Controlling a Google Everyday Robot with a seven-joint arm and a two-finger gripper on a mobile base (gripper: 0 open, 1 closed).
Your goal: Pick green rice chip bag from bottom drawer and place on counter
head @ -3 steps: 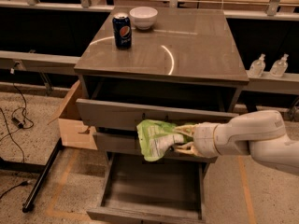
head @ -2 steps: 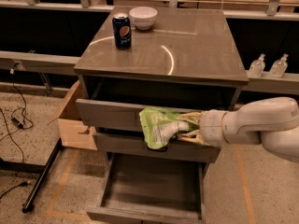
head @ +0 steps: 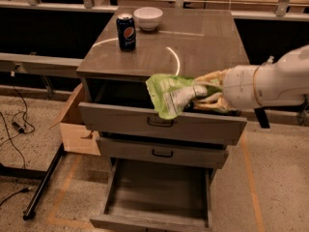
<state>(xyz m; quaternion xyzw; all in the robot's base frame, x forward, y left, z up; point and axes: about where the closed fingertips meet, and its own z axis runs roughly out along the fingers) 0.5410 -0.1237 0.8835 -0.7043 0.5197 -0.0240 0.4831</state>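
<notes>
Gripper (head: 203,96) clasps green rice chip bag (head: 169,93) at counter (head: 198,47) edge; arm horizontal.

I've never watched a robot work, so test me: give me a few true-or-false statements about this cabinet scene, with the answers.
1. The gripper grips the green rice chip bag. True.
2. The bag lies on the counter. False: it is held in the air just in front of the counter's front edge.
3. The bottom drawer is pulled open. True.
4. The soda can stands inside the white bowl. False: it stands on the counter beside the bowl.
</notes>
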